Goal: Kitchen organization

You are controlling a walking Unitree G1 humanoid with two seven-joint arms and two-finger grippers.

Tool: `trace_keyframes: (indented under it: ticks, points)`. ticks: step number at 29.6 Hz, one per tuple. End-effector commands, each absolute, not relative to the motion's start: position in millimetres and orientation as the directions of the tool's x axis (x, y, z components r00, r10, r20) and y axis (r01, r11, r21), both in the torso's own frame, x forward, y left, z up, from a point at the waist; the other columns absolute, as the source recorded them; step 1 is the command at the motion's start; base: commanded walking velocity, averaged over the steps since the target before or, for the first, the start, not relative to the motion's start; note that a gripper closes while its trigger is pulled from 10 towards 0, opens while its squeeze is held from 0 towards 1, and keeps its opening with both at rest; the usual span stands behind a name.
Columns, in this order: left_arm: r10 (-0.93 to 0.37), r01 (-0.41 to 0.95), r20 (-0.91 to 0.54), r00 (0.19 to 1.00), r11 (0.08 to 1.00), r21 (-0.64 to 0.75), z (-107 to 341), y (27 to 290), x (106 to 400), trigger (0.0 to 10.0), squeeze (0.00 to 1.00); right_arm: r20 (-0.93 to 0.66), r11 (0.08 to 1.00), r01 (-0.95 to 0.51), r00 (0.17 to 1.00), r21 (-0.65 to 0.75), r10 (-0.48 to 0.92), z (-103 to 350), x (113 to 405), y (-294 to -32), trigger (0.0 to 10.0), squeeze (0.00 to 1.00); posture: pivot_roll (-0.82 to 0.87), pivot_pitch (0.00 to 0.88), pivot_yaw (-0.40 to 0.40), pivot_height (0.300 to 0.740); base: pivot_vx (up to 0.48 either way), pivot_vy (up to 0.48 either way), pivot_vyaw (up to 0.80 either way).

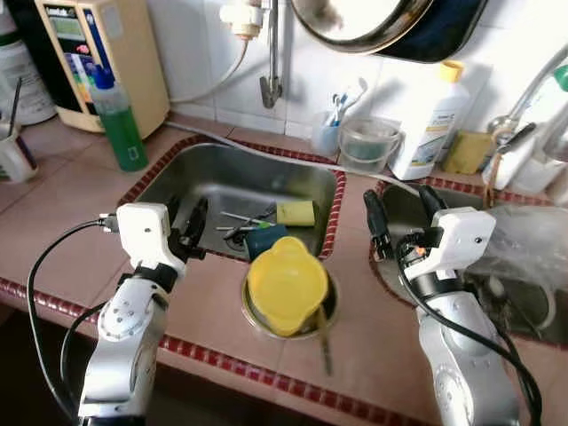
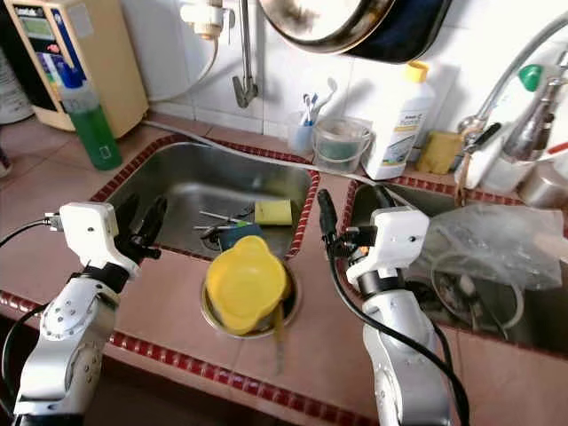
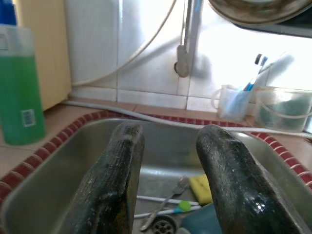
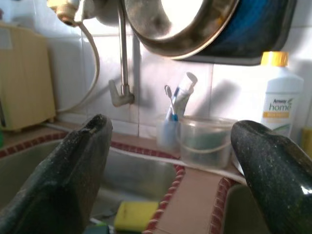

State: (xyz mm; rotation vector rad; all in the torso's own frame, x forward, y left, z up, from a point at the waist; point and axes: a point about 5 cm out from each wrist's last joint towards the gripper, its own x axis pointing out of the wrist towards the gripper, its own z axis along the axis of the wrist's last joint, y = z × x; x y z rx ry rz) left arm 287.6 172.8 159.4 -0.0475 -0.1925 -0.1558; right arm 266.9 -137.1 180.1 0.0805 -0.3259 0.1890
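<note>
A yellow plastic jug [image 1: 286, 282] lies mouth-down in a metal bowl [image 1: 251, 312] on the pink tiled counter, in front of the left sink, by its near right corner. The left sink [image 1: 177, 182] holds a yellow sponge [image 1: 295, 212], a blue item [image 1: 266, 240] and some cutlery [image 3: 165, 204]. My left gripper [image 1: 186, 224] hovers open over that sink's near rim, with nothing between its fingers. Over the near left corner of the right sink [image 1: 395, 200], my right gripper [image 1: 401, 213] is open and holds nothing.
A green soap bottle [image 1: 120, 120] and a beige water filter [image 1: 102, 53] stand at the back left. Behind the sinks are a toothbrush cup [image 1: 327, 135], a clear tub [image 1: 368, 144] and a white detergent bottle [image 1: 430, 124]. A plastic bag [image 1: 528, 244] covers the right sink. A pan [image 1: 382, 22] hangs overhead.
</note>
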Motion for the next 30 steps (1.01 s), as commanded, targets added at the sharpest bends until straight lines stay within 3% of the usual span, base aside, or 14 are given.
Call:
trace_keyframes:
  ticks: [1,7,30]
  points:
    - [-0.151,0.160,0.212,0.966,0.987,-0.025,164.7,171.1,287.8,10.0,0.00,0.329,0.978,-0.203,0.928,0.047,0.177,182.6,267.5,-138.3,10.0,0.00,-0.04,0.059,0.008,0.740,0.000,0.000,-0.77]
    - [-0.162,0.171,0.212,0.964,0.985,-0.028,166.7,169.5,288.0,10.0,0.00,0.337,0.978,-0.204,0.925,0.050,0.175,183.1,267.0,-138.9,10.0,0.00,-0.04,0.058,0.008,0.740,0.000,0.000,-0.77]
    - [-0.291,0.289,0.192,0.937,0.957,0.040,163.6,161.6,278.0,10.0,0.00,0.316,0.977,-0.215,0.927,0.005,0.202,176.5,261.2,-143.2,10.0,0.00,-0.04,0.051,0.010,0.740,0.000,0.000,0.00]
